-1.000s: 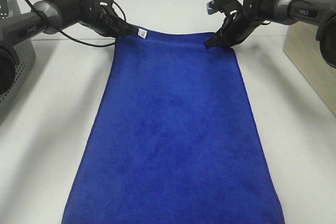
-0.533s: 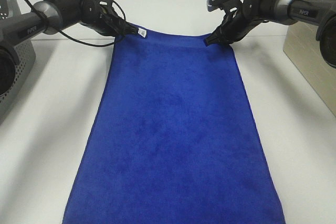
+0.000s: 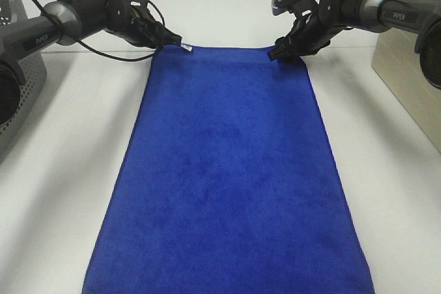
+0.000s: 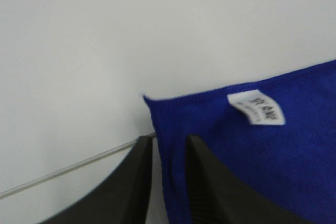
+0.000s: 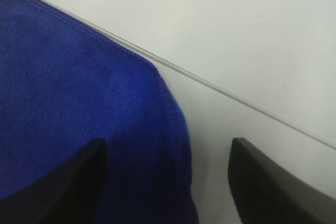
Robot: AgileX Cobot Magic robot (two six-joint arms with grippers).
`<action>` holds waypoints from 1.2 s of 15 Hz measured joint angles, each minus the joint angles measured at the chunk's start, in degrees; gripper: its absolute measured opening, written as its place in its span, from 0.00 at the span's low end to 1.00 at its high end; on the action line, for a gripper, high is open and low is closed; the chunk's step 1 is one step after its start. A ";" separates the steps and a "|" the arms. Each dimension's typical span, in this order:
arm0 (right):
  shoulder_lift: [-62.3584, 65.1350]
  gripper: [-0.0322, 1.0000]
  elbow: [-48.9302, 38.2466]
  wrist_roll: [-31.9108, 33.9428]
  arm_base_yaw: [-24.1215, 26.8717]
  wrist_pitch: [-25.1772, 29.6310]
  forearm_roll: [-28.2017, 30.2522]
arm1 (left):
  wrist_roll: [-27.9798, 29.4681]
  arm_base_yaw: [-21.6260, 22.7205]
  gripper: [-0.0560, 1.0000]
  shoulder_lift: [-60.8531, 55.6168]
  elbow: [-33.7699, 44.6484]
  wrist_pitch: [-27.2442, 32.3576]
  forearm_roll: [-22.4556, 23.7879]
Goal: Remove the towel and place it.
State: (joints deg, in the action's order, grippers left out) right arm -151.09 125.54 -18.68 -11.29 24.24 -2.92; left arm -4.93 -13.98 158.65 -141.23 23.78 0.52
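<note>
The blue towel lies spread flat on the white table, running from the far middle to the near edge. Its white tag sits at the far left corner. My left gripper is low at that corner. In the left wrist view the left gripper has its jaws slightly apart, with the towel edge lying between them near the tag. My right gripper hovers at the far right corner. The right wrist view shows the right gripper wide open over the towel corner.
A grey perforated basket stands at the left edge of the table. A beige box stands at the right edge. A thin seam crosses the tabletop just beyond the towel's far edge.
Both grippers have opened, the right one wider. The towel's far corners, held up a second ago, now lie flat, so the far edge is straight. The right gripper rose slightly.
</note>
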 joint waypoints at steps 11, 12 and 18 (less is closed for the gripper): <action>15.53 0.65 0.00 4.87 0.00 29.62 -1.49 | 6.59 0.00 0.58 -9.80 0.00 29.11 3.50; 17.70 0.65 0.00 6.47 0.00 34.15 -1.60 | 7.10 0.00 0.58 -11.52 0.00 35.29 2.58; 27.33 0.73 0.00 15.36 0.00 45.15 1.20 | 9.05 0.00 0.68 -19.08 0.00 45.61 2.01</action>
State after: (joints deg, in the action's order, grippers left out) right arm -123.76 125.54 -3.32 -11.29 69.39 -1.72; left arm 4.13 -13.98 139.57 -141.23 69.39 2.52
